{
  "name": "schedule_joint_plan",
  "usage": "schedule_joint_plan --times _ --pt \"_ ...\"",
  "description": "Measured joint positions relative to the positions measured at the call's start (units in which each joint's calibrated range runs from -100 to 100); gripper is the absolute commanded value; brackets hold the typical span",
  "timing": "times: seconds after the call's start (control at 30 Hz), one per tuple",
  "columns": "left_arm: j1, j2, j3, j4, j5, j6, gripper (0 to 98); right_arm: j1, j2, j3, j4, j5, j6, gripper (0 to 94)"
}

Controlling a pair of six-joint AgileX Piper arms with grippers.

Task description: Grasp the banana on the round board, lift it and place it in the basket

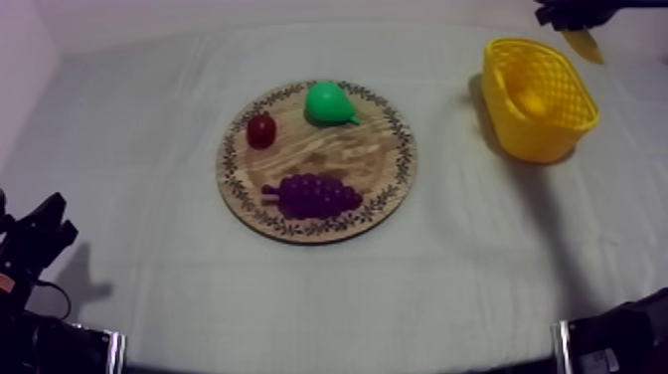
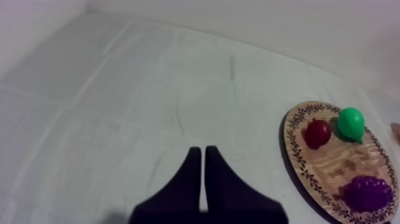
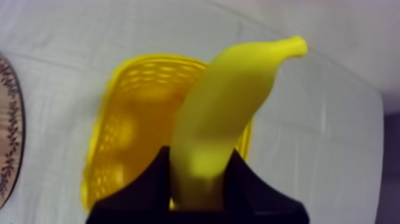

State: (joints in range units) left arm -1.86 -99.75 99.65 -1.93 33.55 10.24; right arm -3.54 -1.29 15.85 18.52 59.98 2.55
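Right hand (image 3: 199, 170) is clamping the banana (image 3: 232, 101) by one end at the basket (image 3: 113, 149), two o'clock of the board (image 1: 338, 159). I am judging the banana light, stiff and slick. Left hand (image 2: 204, 158) is lying narrow.

Creased grey-white cloth (image 1: 149, 149) meets a pale wall (image 2: 297, 18).

Yellow banana (image 3: 229, 113) — held aloft — near yellow basket (image 1: 537, 134), wooden board (image 1: 338, 159) well apart

No legible text or markings.
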Motion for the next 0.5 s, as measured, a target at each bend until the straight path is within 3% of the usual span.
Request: schedule_joint_plan --times 0.2,0.5 --pt "0.00 0.00 0.00 0.00 0.00 0.00 0.0 2.23 4.50 1.43 0.00 -2.84 -2.55 1.2" --pt "0.00 0.00 0.00 0.00 0.00 0.00 0.0 2.35 11.71 1.32 -0.61 -5.06 -2.80 1.3"
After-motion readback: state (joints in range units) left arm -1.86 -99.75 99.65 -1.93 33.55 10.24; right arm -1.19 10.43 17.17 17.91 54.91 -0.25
